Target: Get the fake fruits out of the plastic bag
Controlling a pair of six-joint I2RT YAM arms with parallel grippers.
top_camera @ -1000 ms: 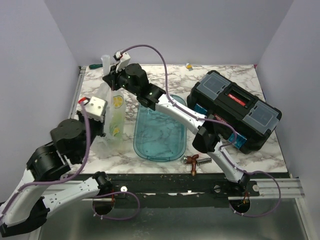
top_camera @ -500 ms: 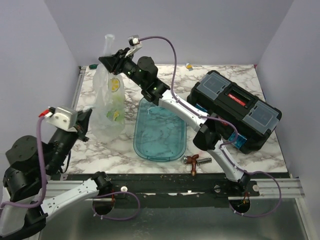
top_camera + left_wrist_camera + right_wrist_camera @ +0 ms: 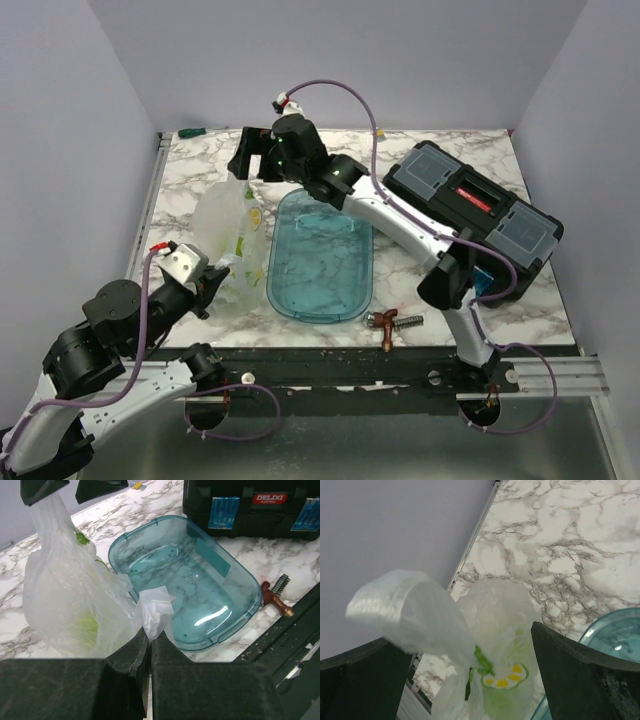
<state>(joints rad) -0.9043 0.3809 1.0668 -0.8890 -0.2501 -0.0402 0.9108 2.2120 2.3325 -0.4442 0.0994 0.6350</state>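
Note:
The plastic bag (image 3: 228, 252) hangs above the marble table left of the teal tray, and the fake fruits (image 3: 244, 238) show through it as green and yellow shapes. My left gripper (image 3: 216, 281) is shut on a twisted corner of the bag (image 3: 152, 611) at the near side. My right gripper (image 3: 252, 166) hovers open above the bag's far end. In the right wrist view the bag's loose top (image 3: 407, 605) flaps free between the wide-apart fingers (image 3: 580, 675), and a green fruit with yellow spots (image 3: 502, 680) lies below.
The teal oval tray (image 3: 320, 300) lies right of the bag. A black toolbox (image 3: 470, 215) stands at the right. A copper fitting (image 3: 390, 322) rests near the front edge. A green-handled tool (image 3: 190, 132) and a small yellow item (image 3: 378, 131) sit by the back wall.
My right gripper has opened and let go of the bag's top. The bag still hangs upright above the table. My left gripper moved nearer, still pinching the bag's corner.

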